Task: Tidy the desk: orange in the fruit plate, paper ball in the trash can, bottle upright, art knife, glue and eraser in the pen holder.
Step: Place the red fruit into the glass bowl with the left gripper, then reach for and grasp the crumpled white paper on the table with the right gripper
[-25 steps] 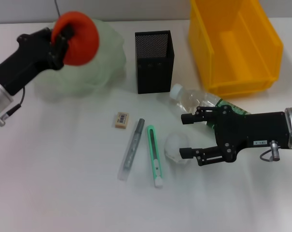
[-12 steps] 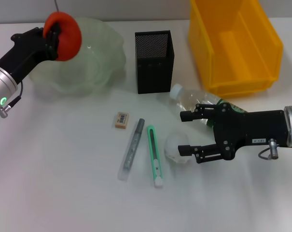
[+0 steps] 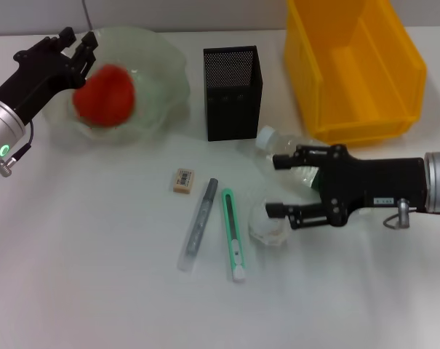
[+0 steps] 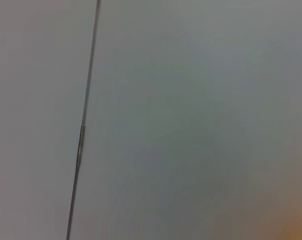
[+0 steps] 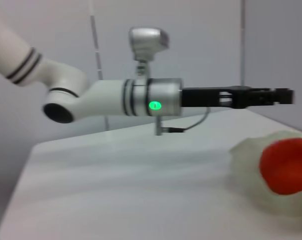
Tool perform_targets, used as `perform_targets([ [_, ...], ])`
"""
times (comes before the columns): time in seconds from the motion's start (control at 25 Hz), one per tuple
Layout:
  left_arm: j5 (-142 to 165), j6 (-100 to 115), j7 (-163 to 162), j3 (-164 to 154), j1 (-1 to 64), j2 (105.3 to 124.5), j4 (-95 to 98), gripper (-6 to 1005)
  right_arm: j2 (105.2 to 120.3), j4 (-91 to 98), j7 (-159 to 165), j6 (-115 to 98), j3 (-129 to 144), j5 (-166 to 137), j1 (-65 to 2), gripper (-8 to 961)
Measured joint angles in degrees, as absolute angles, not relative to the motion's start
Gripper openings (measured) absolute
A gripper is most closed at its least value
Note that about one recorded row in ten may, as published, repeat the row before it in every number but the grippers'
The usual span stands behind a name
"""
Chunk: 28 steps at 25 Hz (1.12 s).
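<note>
Left wrist view gives me almost nothing: a blank grey surface with 1 thin dark line, plus an orange smear in a corner that is probably the fruit, I can't confirm.

In the head view the orange sits in the pale green fruit plate at the table's far left. My left end effector is just beside it at the plate's rim, fingers only slightly apart, nothing gripped. The right wrist view shows the same pair side-on: the left arm's end effector is above and clear of the orange, which the head view can't settle. The plate is cut off at that frame's edge.

My right end effector lies low over the table, jaws wide apart, holding nothing. The lower finger reaches the paper ball, partly covering it; contact I can't tell. The upper finger crosses the clear bottle, lying on its side; most of its body is hidden behind the black end effector housing.

Eraser, glue stick and green art knife lie flat on the table, apart from each other, in front of the black mesh pen holder. The yellow bin is cut off at the top edge.
</note>
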<state>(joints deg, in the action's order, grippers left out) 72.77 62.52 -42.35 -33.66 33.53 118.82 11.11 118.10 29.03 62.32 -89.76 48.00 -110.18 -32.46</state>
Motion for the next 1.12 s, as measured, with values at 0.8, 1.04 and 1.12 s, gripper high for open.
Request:
perform_targets([
  [0.8, 80.27, 79.54, -56.12, -42.06, 29.17, 117.63, 19.75, 859, 118.81, 30.41, 62.29, -86.39, 43.24, -110.12, -31.64, 814],
  [1.04, 88.38, 91.51, -63.36, -48.33, 25.85, 115.52, 25.47, 859, 118.64, 31.08, 62.43, -86.75, 43.25, -110.12, -31.79, 812],
  [1.12, 90.99, 93.6, -64.57, -48.41, 25.59, 114.83, 25.41, 859, 118.55, 31.1, 62.57, -86.97, 43.33, -110.12, -31.98, 811],
])
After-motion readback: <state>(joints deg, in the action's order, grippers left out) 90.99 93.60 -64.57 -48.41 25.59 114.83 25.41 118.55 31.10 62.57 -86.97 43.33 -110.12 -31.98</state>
